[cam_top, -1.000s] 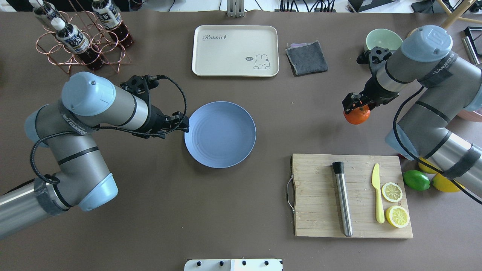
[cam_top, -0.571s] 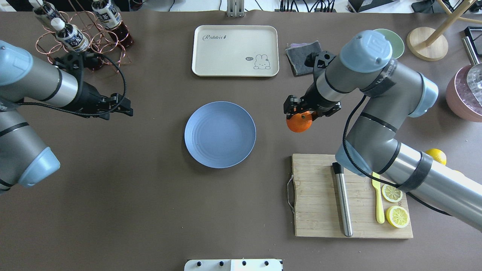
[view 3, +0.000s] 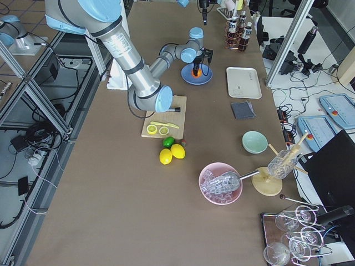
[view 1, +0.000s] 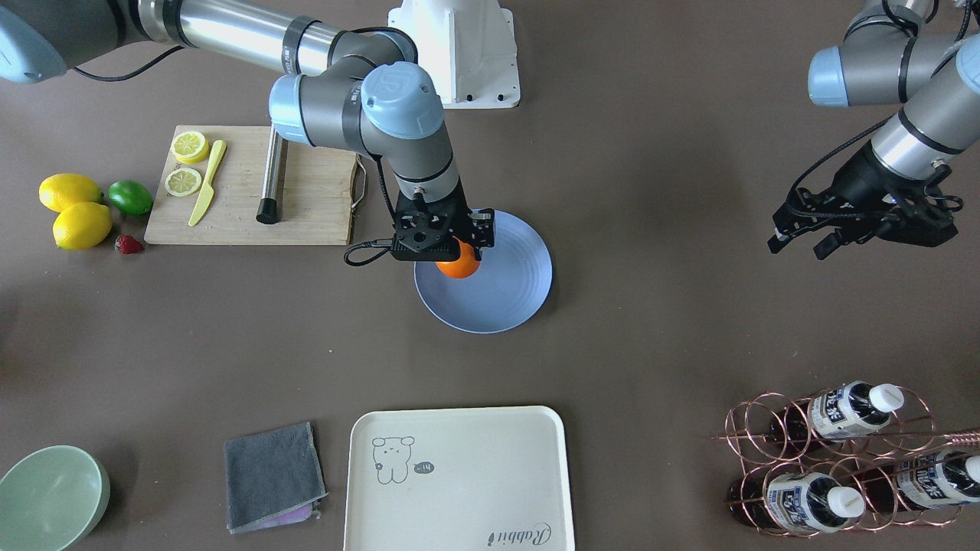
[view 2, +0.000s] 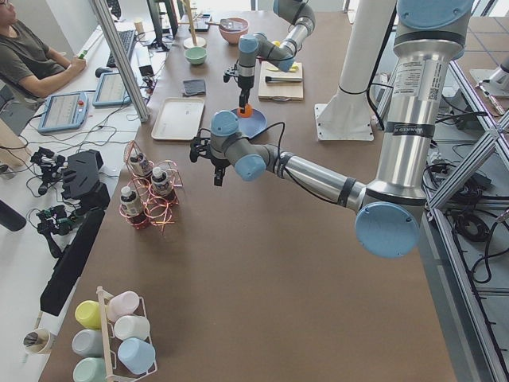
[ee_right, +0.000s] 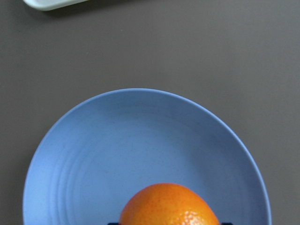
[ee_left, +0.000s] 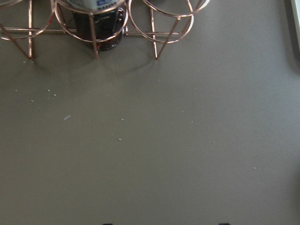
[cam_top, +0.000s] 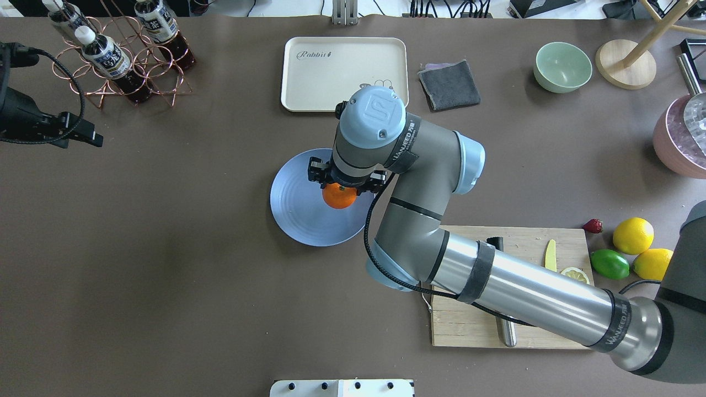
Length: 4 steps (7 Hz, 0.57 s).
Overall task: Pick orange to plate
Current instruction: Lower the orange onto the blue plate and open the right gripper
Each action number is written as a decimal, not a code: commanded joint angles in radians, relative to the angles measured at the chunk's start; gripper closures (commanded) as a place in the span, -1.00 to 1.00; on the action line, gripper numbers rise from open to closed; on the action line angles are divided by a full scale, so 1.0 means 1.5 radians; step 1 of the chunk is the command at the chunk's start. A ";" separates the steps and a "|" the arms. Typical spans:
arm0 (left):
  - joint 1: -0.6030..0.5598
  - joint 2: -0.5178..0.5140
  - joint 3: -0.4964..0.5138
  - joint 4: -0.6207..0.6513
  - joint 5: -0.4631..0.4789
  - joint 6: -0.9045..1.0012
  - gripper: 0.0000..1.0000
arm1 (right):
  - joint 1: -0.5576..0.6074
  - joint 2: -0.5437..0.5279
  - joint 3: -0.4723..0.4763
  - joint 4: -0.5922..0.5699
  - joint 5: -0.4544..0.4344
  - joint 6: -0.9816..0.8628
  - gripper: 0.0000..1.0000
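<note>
The orange (cam_top: pixel 339 197) hangs over the blue-grey plate (cam_top: pixel 295 215), with my right gripper (cam_top: pixel 340 184) shut on it from above. In the front-facing view the orange (view 1: pixel 458 265) sits over the left part of the plate (view 1: pixel 509 295). The right wrist view shows the orange (ee_right: pixel 168 204) between the fingertips with the plate (ee_right: pixel 93 154) below; I cannot tell whether fruit and plate touch. My left gripper (view 1: pixel 798 245) is open and empty, far off to the robot's left near the bottle rack (cam_top: pixel 118 55).
A cream tray (cam_top: pixel 331 74), a grey cloth (cam_top: pixel 449 84) and a green bowl (cam_top: pixel 562 66) lie beyond the plate. The cutting board (cam_top: pixel 469 325) with a steel rod, knife and lemon slice lies under the right arm. Two lemons (cam_top: pixel 632 235), a lime (cam_top: pixel 609 263) and a strawberry sit beside it.
The right arm has carried the orange leftward from the table's right side to over the plate. The left arm has drawn back from the plate toward the far left.
</note>
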 commanded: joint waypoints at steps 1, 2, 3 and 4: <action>-0.011 0.004 0.001 -0.001 -0.001 0.006 -0.63 | -0.034 0.027 -0.046 0.017 -0.049 0.006 1.00; -0.013 0.004 0.001 -0.001 -0.002 0.006 -0.63 | -0.036 0.031 -0.060 0.034 -0.050 0.006 1.00; -0.013 0.004 0.001 -0.001 -0.002 0.006 -0.64 | -0.036 0.034 -0.068 0.034 -0.049 0.006 0.61; -0.015 0.017 -0.004 -0.002 -0.002 0.006 -0.65 | -0.036 0.033 -0.069 0.033 -0.049 0.006 -0.98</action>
